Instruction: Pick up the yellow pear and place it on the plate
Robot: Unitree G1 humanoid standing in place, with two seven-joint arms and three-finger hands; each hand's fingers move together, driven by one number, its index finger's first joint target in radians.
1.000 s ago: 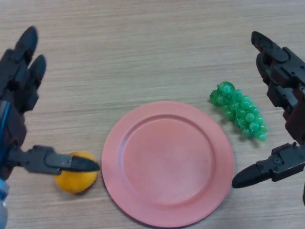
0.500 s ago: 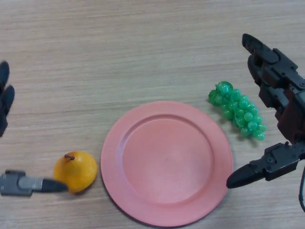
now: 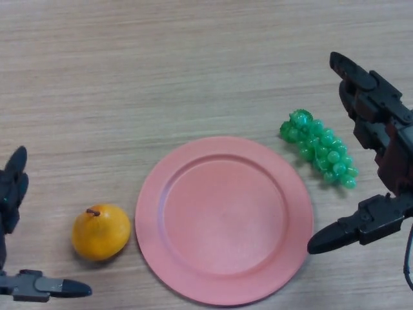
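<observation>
In the head view, the yellow pear [image 3: 100, 231] is lying on the table just left of the pink plate [image 3: 224, 219], not yet on it, so the whole pick and place is waiting. The left hand [image 3: 14, 213] is hovering released near the pear, gripping nothing. The right hand [image 3: 381, 168] is idling spread wide by the green grapes [image 3: 319, 152].

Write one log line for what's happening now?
pear: on table, left of plate | left hand: open, apart | right hand: open, by grapes
</observation>
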